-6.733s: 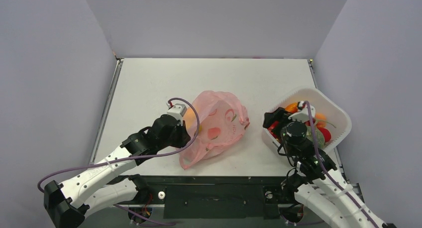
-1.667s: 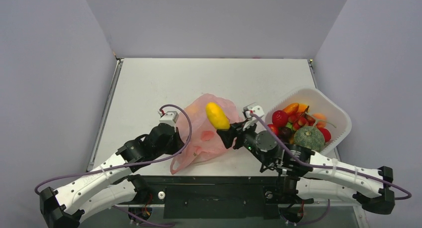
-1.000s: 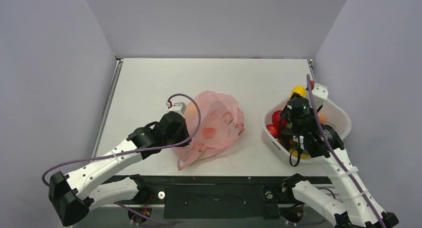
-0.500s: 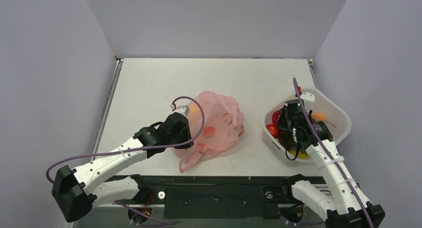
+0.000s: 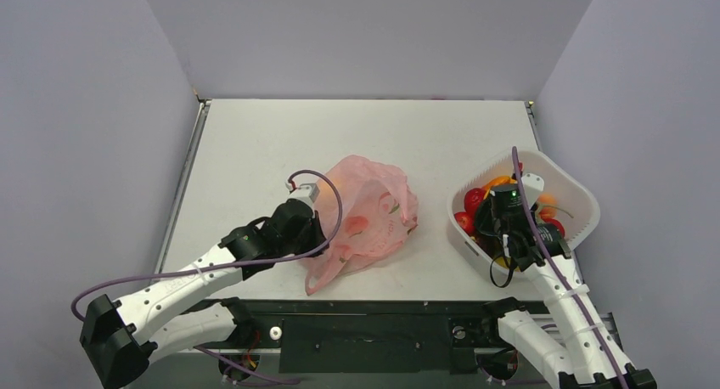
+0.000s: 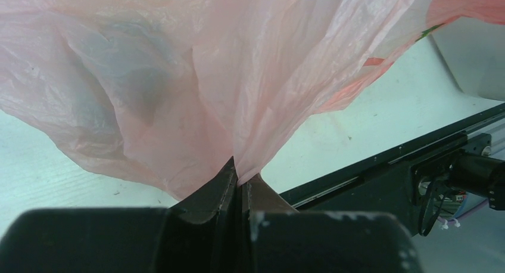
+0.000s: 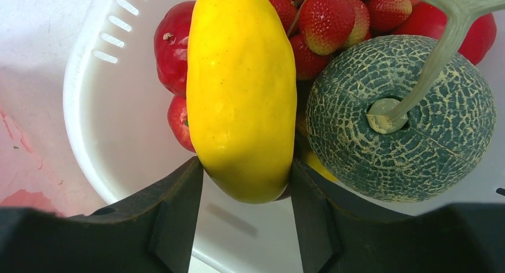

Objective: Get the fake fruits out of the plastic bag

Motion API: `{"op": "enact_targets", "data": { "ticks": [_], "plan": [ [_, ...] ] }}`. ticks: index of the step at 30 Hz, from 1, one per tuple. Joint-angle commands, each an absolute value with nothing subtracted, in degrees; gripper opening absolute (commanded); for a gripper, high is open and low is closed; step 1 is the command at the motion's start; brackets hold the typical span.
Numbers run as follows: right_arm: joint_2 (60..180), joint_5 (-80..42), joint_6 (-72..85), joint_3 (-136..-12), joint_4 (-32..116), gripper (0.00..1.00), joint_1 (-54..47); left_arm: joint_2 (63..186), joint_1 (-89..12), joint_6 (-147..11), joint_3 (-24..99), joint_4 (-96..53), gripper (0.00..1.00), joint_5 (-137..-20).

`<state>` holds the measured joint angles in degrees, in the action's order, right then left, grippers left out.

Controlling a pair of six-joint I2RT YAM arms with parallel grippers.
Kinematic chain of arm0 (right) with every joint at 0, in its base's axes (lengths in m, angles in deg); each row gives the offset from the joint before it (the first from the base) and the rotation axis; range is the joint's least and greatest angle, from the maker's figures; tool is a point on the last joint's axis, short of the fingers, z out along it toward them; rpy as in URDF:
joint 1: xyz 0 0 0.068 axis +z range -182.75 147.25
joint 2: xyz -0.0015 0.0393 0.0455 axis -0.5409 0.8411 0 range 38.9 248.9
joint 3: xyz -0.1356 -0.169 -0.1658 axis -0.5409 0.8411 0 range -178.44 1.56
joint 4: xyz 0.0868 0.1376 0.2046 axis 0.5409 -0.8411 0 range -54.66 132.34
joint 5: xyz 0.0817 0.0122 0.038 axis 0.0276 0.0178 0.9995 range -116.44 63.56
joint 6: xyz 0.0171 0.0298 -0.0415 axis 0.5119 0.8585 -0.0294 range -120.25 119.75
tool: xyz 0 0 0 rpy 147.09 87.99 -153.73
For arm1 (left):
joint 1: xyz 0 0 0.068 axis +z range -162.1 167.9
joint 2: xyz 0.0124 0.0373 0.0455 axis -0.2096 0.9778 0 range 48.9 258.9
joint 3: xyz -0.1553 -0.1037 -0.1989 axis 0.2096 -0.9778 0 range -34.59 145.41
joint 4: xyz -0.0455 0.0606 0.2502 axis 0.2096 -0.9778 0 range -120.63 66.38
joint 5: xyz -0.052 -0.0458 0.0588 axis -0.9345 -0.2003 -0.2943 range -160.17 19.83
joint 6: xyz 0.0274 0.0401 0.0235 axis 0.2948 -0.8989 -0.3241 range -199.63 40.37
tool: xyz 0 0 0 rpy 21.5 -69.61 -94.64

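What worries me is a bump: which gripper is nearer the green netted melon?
Right. The right gripper, holding a yellow toy fruit, is beside the melon over the white basket; the left gripper pinches the pink plastic bag, well away.

1 pink plastic bag (image 5: 374,211), 1 white basket (image 5: 578,195), 1 yellow fruit (image 7: 241,94), 1 netted green melon (image 7: 411,136), min. 4 strawberries (image 7: 324,19); red round fruits (image 7: 172,43) approx. 3, others not possible to count.
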<state>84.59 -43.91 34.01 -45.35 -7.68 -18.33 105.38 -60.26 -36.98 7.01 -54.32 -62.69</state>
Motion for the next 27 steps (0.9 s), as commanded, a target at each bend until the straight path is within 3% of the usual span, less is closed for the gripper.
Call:
{"op": "enact_targets", "data": {
  "ticks": [1, 4, 8, 14, 17, 23, 27],
  "plan": [
    [83.5, -42.8, 35.3, -45.7, -6.1, 0.59, -18.8, 102.3, -60.1, -37.5, 8.3, -51.6, 0.00, -62.9],
    [80.8, -42.2, 33.0, -47.1, -5.9, 0.72, -18.8, 102.7, -60.1, -38.3, 10.4, -52.1, 0.00, -64.3],
    [78.0, -41.1, 29.1, -49.9, -4.9, 0.74, -18.6, 104.5, -60.1, -39.3, 13.1, -52.7, 0.00, -66.0],
    [75.4, -21.0, 23.7, -51.1, 7.2, 0.74, -14.2, 105.4, -60.2, -39.6, 15.1, -53.6, 0.00, -68.3],
    [77.3, -15.9, 24.6, -51.3, 14.2, 0.73, -4.1, 103.5, -60.3, -39.0, 14.5, -55.9, 0.00, -67.1],
    [82.9, -23.0, 23.0, -49.1, 26.1, 0.72, 20.6, 97.0, -60.4, -36.8, 10.1, -61.7, 0.00, -62.0],
    [93.8, -29.8, 23.2, -47.3, 32.2, 0.62, 30.1, 92.7, -60.4, -33.8, 6.4, -65.0, 0.00, -58.7]
  ]
}}
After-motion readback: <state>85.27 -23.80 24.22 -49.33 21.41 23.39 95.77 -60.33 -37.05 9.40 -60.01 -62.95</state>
